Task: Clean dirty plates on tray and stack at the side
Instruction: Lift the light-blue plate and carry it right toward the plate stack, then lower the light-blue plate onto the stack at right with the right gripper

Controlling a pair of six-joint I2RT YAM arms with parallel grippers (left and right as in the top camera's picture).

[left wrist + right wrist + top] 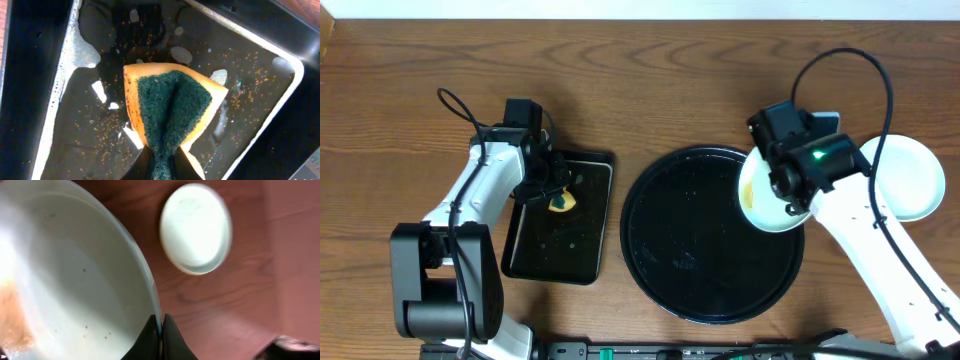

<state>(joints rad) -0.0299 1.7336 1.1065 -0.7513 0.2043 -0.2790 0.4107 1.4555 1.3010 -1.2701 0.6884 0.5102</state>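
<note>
Overhead: sponge (563,204) over rectangular tray (555,250) beside round tray (690,250); plate (765,205) overhangs its rim.

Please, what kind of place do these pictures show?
Probably a robot test bench set up for dish cleaning: a wooden table, a sponge in a wet rectangular tray, and a smeared plate held over a round black tray.
</note>
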